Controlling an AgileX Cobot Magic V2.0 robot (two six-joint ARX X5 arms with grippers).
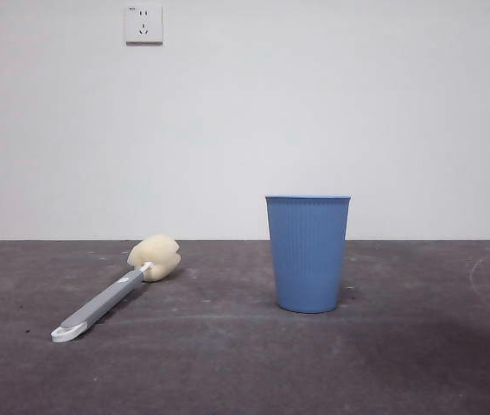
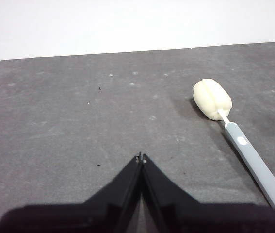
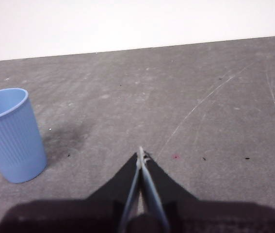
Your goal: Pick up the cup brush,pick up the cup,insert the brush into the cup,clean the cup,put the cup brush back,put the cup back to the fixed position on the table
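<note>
The cup brush lies flat on the table at the left, its cream sponge head toward the wall and its white looped end toward the front. The blue ribbed cup stands upright to the right of it. Neither arm shows in the front view. In the left wrist view my left gripper is shut and holds nothing, and the cup brush lies apart from it. My right gripper is shut with nothing in it, well clear of the cup.
Two wall sockets sit on the white wall behind the table. The dark table top carries faint pale scuffs and a curved scratch at the right.
</note>
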